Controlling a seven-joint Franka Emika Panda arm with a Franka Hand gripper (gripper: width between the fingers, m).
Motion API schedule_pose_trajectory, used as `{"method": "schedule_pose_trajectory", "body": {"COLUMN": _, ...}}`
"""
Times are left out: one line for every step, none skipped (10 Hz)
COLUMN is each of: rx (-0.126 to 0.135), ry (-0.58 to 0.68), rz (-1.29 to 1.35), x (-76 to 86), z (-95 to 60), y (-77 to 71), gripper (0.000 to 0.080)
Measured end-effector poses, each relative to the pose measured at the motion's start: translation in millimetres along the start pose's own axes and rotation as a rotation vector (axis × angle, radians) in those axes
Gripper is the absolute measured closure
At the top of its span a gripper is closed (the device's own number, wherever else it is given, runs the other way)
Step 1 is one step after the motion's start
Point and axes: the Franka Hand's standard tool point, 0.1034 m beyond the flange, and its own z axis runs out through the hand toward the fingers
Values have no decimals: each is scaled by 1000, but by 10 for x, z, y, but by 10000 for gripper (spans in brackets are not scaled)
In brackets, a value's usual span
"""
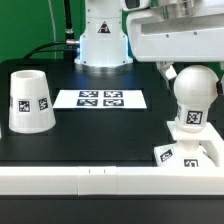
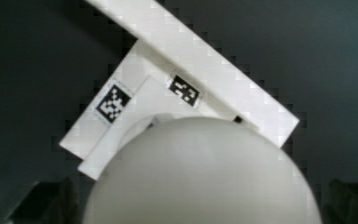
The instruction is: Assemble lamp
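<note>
My claw [image 2: 190, 205] is open. In the wrist view its two dark fingers [image 2: 34, 205] show blurred on either side of the round head of the bulb [image 2: 202, 170], spread wide, with a dark gap between each finger and the white plastic. I hold nothing. In the exterior view my hand hangs just above the bulb, at the exterior view's right, and the fingertips are hard to make out there.

The bulb stands upright on the small square stepped base [image 1: 185, 153], and its neck carries a black-and-white tag facing the camera. Whether the neck is fully seated in the base I cannot tell. The base rests on the black desk [image 1: 120, 135] at the exterior view's right, touching or just beside the white rail [image 1: 90, 180] along the desk's near edge. The wrist view shows two tags on the base's top and the rail as a bright strip beyond it.

The shade [image 1: 30, 100] stands well apart at the exterior view's left, wide end down, with tags on its wall. Farther back, between shade and bulb, the marker board [image 1: 100, 98] lies flat with its four tags, in front of my arm's white pedestal [image 1: 103, 45].
</note>
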Motion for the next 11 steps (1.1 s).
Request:
{"method": "schedule_pose_trajectory", "body": {"rx": 0, "ry": 0, "rz": -83, "x": 0, "z": 0, "y": 0, "gripper": 101}}
{"method": "schedule_pose_trajectory", "body": {"rx": -1, "ry": 0, "rz": -120, "x": 1, "z": 0, "y": 1, "gripper": 101}}
{"method": "schedule_pose_trajectory", "body": {"rx": -30, "ry": 10, "rz": -267, "x": 17, "z": 4, "y": 38, "gripper": 101}}
{"method": "schedule_pose_trajectory", "body": {"rx": -70, "ry": 17, "rz": -391, "x": 11, "z": -8, "y": 44, "gripper": 101}}
{"method": "schedule_pose_trajectory", "body": {"rx": -84, "ry": 22, "rz": -506, "x": 8, "z": -20, "y": 24, "gripper": 101}}
{"method": "schedule_pose_trajectory", "body": {"rx": -91, "ry": 21, "rz": -601, "x": 1, "z": -28, "y": 5, "gripper": 101}}
{"method": "schedule_pose_trajectory", "body": {"rx": -103, "ry": 23, "rz": -703, "x": -5, "z": -28, "y": -2, "gripper": 101}}
{"method": "schedule_pose_trajectory", "body": {"rx": -111, "ry": 22, "rz": -794, "x": -21, "z": -25, "y": -12, "gripper": 101}}
{"method": "schedule_pose_trajectory", "body": {"rx": -121, "ry": 23, "rz": -858, "x": -48, "z": -22, "y": -30, "gripper": 101}}
{"method": "schedule_pose_trajectory", "body": {"rx": -124, "ry": 18, "rz": -948, "x": -42, "z": -20, "y": -24, "gripper": 101}}
{"method": "schedule_pose_trajectory", "body": {"rx": -125, "ry": 14, "rz": -1010, "x": -35, "z": -21, "y": -20, "gripper": 101}}
